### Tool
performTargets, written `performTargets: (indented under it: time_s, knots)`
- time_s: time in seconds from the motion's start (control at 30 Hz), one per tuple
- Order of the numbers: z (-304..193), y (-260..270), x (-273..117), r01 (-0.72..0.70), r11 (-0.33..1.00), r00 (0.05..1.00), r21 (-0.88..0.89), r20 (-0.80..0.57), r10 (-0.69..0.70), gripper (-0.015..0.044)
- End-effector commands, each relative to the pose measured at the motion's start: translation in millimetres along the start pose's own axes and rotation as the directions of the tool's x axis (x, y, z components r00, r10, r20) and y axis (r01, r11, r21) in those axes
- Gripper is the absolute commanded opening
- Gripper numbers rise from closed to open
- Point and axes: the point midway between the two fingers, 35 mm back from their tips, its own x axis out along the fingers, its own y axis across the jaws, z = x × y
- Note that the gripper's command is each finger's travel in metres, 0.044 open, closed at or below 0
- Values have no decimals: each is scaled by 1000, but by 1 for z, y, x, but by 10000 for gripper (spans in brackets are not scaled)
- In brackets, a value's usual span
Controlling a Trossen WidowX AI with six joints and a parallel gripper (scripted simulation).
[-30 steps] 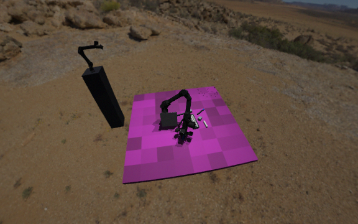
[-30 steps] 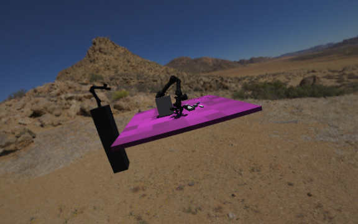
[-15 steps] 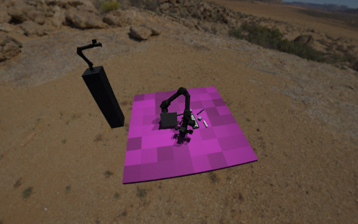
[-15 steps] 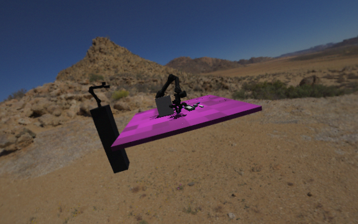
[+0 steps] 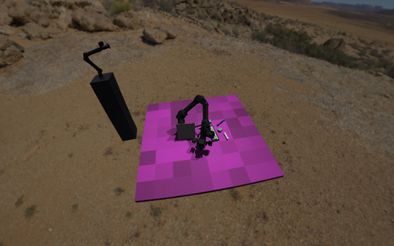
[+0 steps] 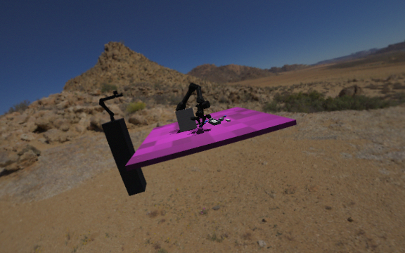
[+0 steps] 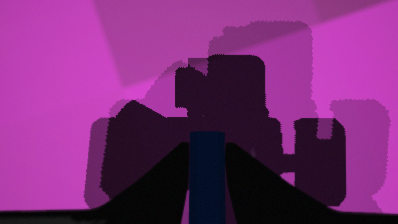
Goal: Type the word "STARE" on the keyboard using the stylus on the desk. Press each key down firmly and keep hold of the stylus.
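Note:
My gripper (image 7: 207, 150) (image 5: 202, 145) is shut on the blue stylus (image 7: 207, 175), which stands between the two black fingertips in the wrist view. The gripper is low over the magenta table (image 5: 180, 186) (image 6: 259, 128), with its dark shadow just below. The keyboard (image 5: 215, 134) (image 6: 214, 121), with white keys, lies behind and to the right of the gripper in the top and exterior views, partly hidden by the arm. It does not show in the wrist view. The lower end of the stylus and its gap to the table cannot be made out.
A dark upright panel (image 5: 185, 131) (image 6: 185, 119) stands left of the gripper. Beyond the keyboard lie a small grey block (image 5: 219, 130), a white stick (image 5: 226, 136) and a dark pen-like thing with a blue end (image 5: 221, 122). A tall black pillar (image 5: 115, 107) (image 6: 121, 154) stands at the left.

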Motion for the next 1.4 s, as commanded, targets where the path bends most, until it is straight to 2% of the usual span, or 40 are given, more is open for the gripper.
performTargets:
  time_s: [0.0,0.3,0.63,1.0,1.37]
  knots:
    - [-3,3,1,-28,991,998,-128,-51,22,0]
    - [-9,6,3,-122,915,986,-385,-156,65,0]
    - [-16,10,2,-266,741,956,-617,-266,122,0]
    - [-22,15,-1,-423,459,906,-781,-378,192,0]
    - [-26,21,-6,-519,118,837,-847,-475,270,0]
